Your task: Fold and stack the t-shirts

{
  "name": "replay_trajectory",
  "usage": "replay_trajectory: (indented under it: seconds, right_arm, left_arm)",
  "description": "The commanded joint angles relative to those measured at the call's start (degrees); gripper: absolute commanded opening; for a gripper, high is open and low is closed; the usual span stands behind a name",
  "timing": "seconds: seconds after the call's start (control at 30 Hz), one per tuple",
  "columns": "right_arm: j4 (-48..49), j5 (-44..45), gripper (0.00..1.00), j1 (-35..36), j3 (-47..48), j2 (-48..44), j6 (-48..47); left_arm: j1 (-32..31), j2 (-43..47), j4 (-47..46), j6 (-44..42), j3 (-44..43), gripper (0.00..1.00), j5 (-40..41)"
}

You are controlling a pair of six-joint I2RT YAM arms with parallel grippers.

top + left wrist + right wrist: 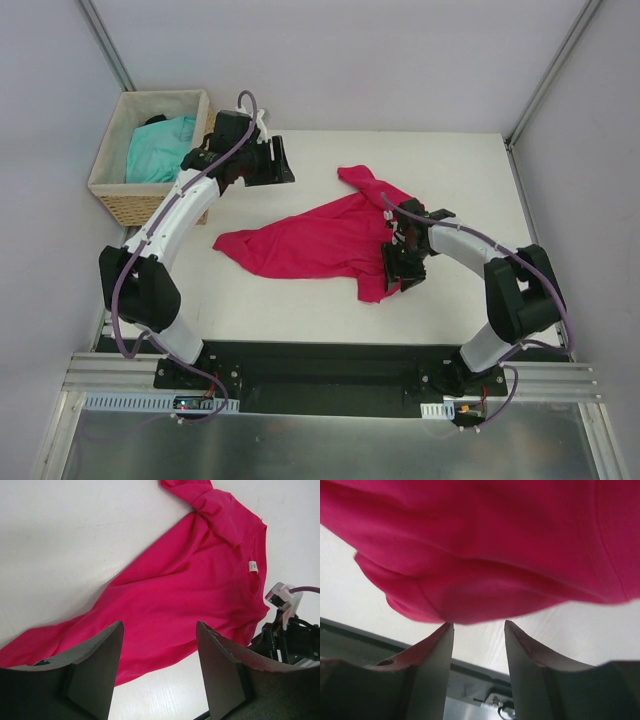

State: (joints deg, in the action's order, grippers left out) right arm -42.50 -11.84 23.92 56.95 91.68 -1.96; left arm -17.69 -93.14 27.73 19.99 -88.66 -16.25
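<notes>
Well, nothing's folded yet: pink t-shirt [310, 243] sprawls crumpled on the table [470, 180], turquoise t-shirt [160, 148] sits in the basket [115, 195] at ten o'clock. Left jaws gape wide, empty; right jaws, narrowly parted, hover at pink's three-o'clock edge.

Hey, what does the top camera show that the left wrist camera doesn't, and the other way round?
Only the top view shows the wicker basket holding the turquoise t-shirt, and both arms whole. Only the left wrist view shows the small white neck label and the left gripper close up, open. Both show the crimson-pink t-shirt lying crumpled and unfolded on the table, with the right gripper at its edge.
</notes>
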Motion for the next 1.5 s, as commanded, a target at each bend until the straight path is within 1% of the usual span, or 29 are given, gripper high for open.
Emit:
replay_trajectory:
  seconds: [0.0,0.1,0.23,0.33,0.4,0.43,0.47,0.5,0.53,0.63,0.67,0.7,0.77,0.8,0.9,1.03,1.17,1.2,1.37,1.43,1.47]
  right_arm:
    - [9.09,-1.25,0.48,1.65,-0.96,1.4,0.46]
    - [9.45,-1.7,0.48,2.27,-0.53,3.14,0.99]
    - [8.84,-1.35,0.46,3.15,1.58,5.87,0.99]
    - [7.35,-0.38,0.43,3.76,2.99,7.45,0.99]
    - [5.25,1.28,0.37,4.2,4.57,8.07,0.9]
    - [4.54,1.81,0.33,4.29,5.18,8.42,0.64]
    - [3.66,2.69,0.16,4.64,6.23,8.69,0.55]
    - [1.39,4.96,0.07,4.82,7.12,8.95,0.81]
    - [0.06,5.94,0.01,4.82,7.91,9.13,0.99]
    - [-7.31,10.94,0.01,4.82,12.39,9.75,1.69]
    - [-10.81,15.48,0.0,4.82,13.88,8.88,1.78]
    - [-12.41,17.18,0.01,4.9,16.33,7.82,3.17]
    - [-16.36,21.65,0.01,4.82,19.24,4.5,3.1]
    - [-17.95,22.9,0.01,4.82,22.21,3.69,2.92]
    - [-24.11,24.14,0.01,4.64,25.92,3.24,2.48]
    - [-26.67,24.84,0.01,4.55,23.31,5.0,2.22]
    - [-31.14,29.14,0.01,4.47,25.57,8.6,2.31]
    - [-31.67,29.76,0.01,4.47,26.36,9.39,2.31]
    - [-34.84,35.11,0.01,4.12,30.84,17.47,-0.41]
    - [-35.37,34.26,0.01,2.63,33.21,18.53,-1.03]
    - [-35.54,29.81,0.01,1.84,35.49,18.88,-1.12]
  left_arm:
    - [-0.59,3.14,-3.47,-2.32,-0.55,0.59,-2.12]
    - [-0.59,3.84,-3.38,-2.76,-0.11,0.6,-2.47]
    - [-0.59,4.46,-3.29,-3.72,-0.19,0.6,-2.21]
    - [-0.59,4.81,-3.38,-4.17,-0.19,0.6,-1.68]
    - [-0.59,4.9,-3.29,-4.26,-0.11,0.6,-1.5]
    - [-0.59,4.9,-3.29,-4.17,-0.11,0.59,-1.5]
    - [-0.59,4.9,-3.29,-4.08,-0.28,0.59,-1.5]
    - [-0.59,4.73,-3.38,-4.08,-0.28,0.59,-1.33]
    - [-0.59,4.73,-3.38,-3.99,-0.37,0.59,-1.15]
    - [-0.59,4.73,-3.38,-3.99,-0.46,0.59,-0.63]
    - [-0.59,4.55,-3.29,-3.99,-0.37,0.59,-0.62]
    - [-0.59,4.46,-3.29,-3.99,-0.28,0.59,-0.8]
    - [-0.59,4.03,-3.38,-3.64,0.07,0.59,-1.24]
    - [-0.59,3.85,-3.38,-3.47,0.24,0.59,-1.41]
    - [-0.59,3.06,-3.38,-3.03,0.6,0.59,-2.2]
    - [-0.59,2.09,-3.38,-3.38,-0.98,0.59,-2.73]
    - [-0.59,0.51,-1.28,-4.08,-3.35,0.59,-3.26]
    - [-0.59,0.07,-0.4,-4.17,-4.92,0.6,-3.61]
    - [-0.68,-4.67,11.88,-5.22,-11.18,0.59,-3.62]
    - [-0.68,-4.59,13.14,-5.66,-10.31,0.59,-2.21]
    - [-0.68,-4.07,13.58,-5.84,-9.78,0.59,-1.95]
